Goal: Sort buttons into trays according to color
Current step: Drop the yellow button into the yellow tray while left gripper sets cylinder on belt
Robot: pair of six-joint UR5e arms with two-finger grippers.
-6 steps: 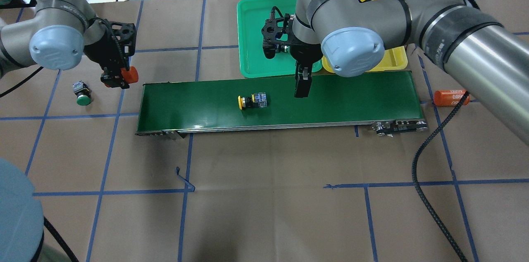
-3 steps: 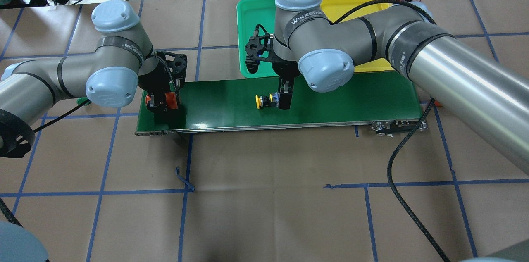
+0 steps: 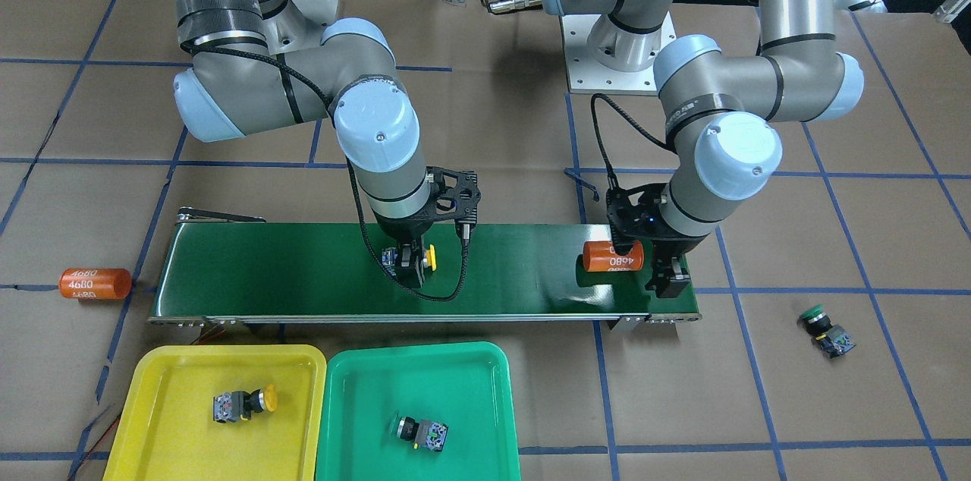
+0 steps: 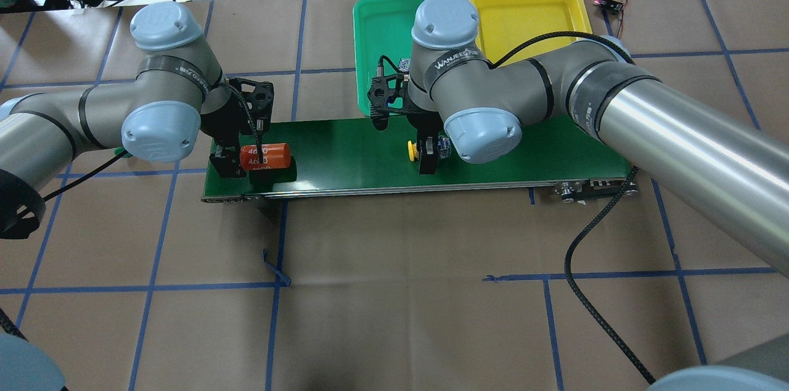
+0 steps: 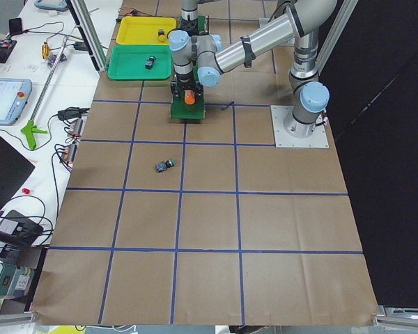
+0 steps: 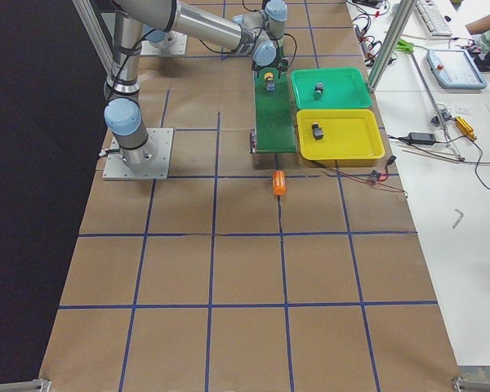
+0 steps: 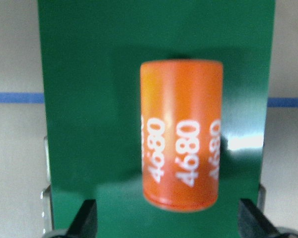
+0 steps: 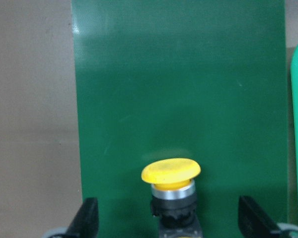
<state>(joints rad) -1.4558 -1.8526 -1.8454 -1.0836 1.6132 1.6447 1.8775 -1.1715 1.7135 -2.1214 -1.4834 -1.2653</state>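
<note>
Grasping yellow button [image 8: 171,172] on belt [image 4: 345,150]: right pincer [image 4: 426,156] spread astride it; next close, lift. Left pincer [image 7: 170,220] spread, empty.

I'm seeing the conveyor belt [image 4: 345,150] throwing glare off its smooth surface, the orange cylinder [image 7: 181,134] looking satin-smooth, the yellow tray [image 3: 190,375] and green tray [image 3: 455,382] shining like glossy plastic, the brown paper [image 4: 400,255] looking matt.
</note>
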